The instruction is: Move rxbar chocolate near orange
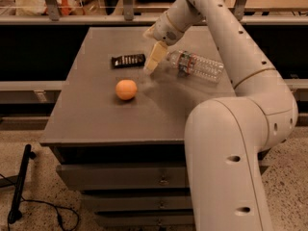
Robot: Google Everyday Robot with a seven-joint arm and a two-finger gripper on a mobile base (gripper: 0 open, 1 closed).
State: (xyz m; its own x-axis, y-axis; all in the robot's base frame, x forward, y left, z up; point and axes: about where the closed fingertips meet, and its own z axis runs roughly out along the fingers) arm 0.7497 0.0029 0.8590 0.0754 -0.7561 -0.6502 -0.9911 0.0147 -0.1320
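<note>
The rxbar chocolate (128, 60) is a flat black bar with white lettering, lying on the grey table (96, 114) towards the back. The orange (126, 89) sits on the table a little in front of the bar. My gripper (153, 61) hangs over the table just right of the bar, its cream fingers pointing down close to the tabletop. It holds nothing. It stands between the bar and a bottle.
A clear plastic water bottle (196, 66) lies on its side right of the gripper. My white arm rises at the front right and arches over the table. The table stands on drawers (120, 177). A railing runs behind the table.
</note>
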